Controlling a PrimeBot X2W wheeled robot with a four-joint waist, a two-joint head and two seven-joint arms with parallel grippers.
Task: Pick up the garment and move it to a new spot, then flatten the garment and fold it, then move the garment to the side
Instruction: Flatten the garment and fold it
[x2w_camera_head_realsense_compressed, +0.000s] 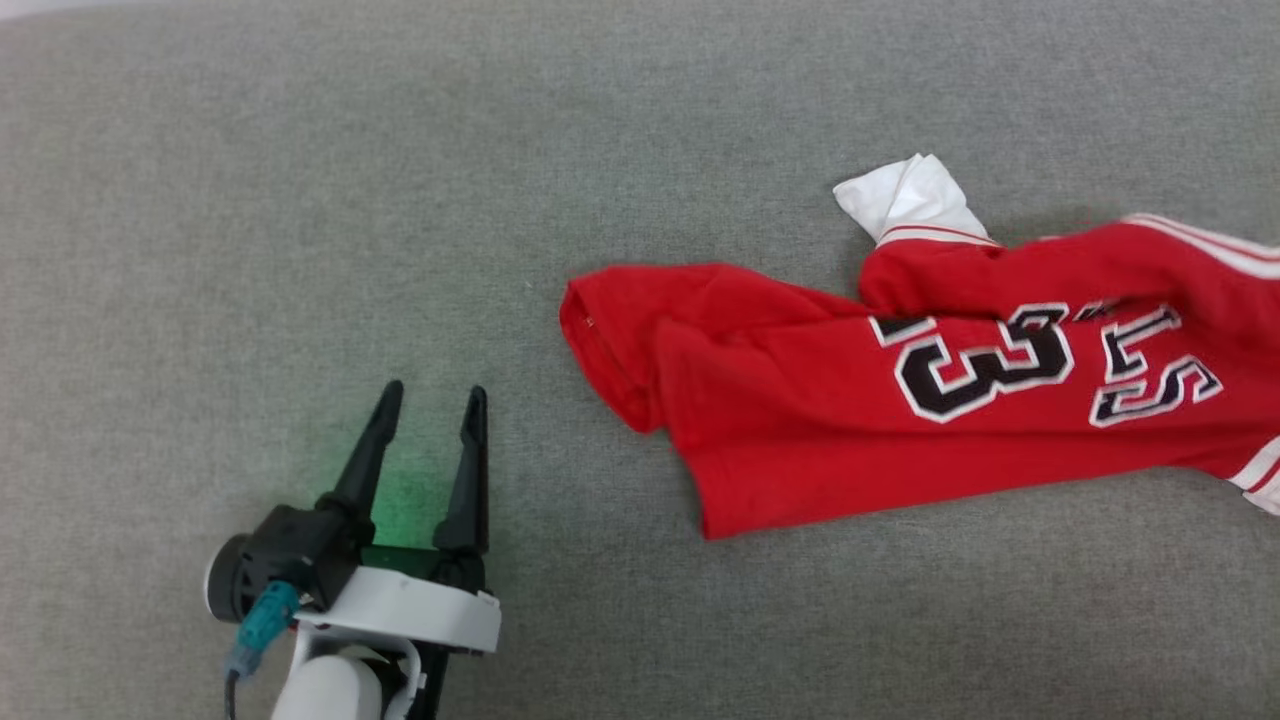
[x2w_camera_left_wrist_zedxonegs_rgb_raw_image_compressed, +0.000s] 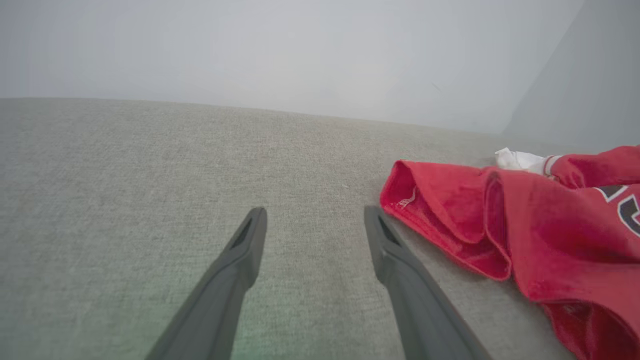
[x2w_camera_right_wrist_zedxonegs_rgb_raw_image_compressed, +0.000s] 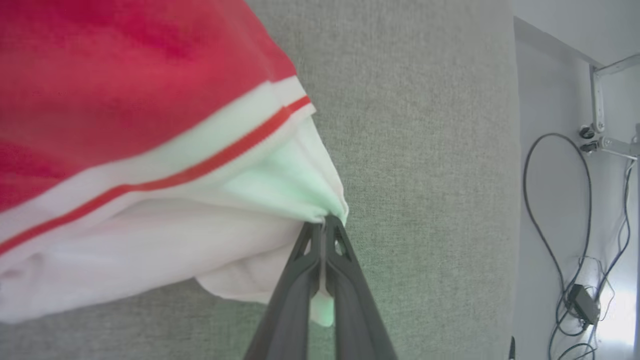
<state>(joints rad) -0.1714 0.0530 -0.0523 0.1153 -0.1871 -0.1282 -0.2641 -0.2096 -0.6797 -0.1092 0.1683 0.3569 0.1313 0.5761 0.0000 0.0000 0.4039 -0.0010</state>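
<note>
Grey woven surface (x2w_camera_head_realsense_compressed: 300, 150) under crumpled red white-sleeved basketball T-shirt (x2w_camera_head_realsense_compressed: 800, 410). Right gripper (x2w_camera_right_wrist_zedxonegs_rgb_raw_image_compressed: 326, 222) pinched on sleeve edge (x2w_camera_right_wrist_zedxonegs_rgb_raw_image_compressed: 310, 200); left gripper (x2w_camera_head_realsense_compressed: 435, 390) wide, empty. Risk: thin pinch slipping on lift.

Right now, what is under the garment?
The grey cloth surface shows beside the garment and next to its white sleeve, which the shut right gripper pinches. Whatever lies beneath the red body is covered.
</note>
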